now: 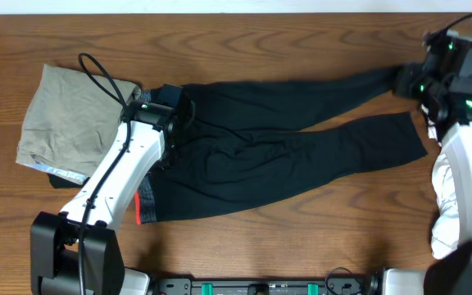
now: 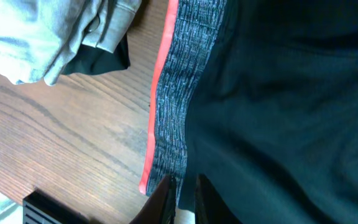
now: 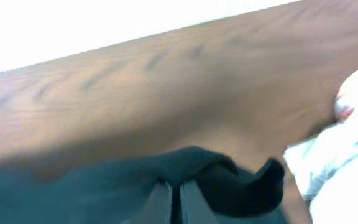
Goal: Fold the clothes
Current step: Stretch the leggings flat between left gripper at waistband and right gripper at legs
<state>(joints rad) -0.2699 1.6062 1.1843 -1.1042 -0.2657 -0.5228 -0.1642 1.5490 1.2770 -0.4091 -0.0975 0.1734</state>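
Overhead: your black trousers [image 1: 285,156] lie flat across the middle of the frame on the wooden table [image 1: 301,33]. The waist end is left of centre and both legs run off to the right. The upper leg is drawn out long toward the upper right corner. The lower leg reaches at least as far right.

Left wrist view: your left gripper [image 2: 182,196] sits at the bottom edge of the frame. Its fingers are drawn close together, and the heather-grey waistband [image 2: 179,93] lies flat below them, so they hold nothing. The band's orange-red edge [image 2: 160,74] runs from the top of the frame down to the lower centre, with bare wood to its left.

Right wrist view (blurred, so take it loosely): your right gripper [image 3: 176,202] is at the bottom centre. Its fingers are pressed nearly together and black cloth is bunched around the tips. Overhead, the long leg ends right at this gripper, so it has the leg end nipped.

Other items:
- A khaki-grey garment [image 1: 68,123] lies at the left of the overhead frame, just beside the waist end.
- White fabric [image 1: 447,197] lies at the right edge, partly under your right arm.
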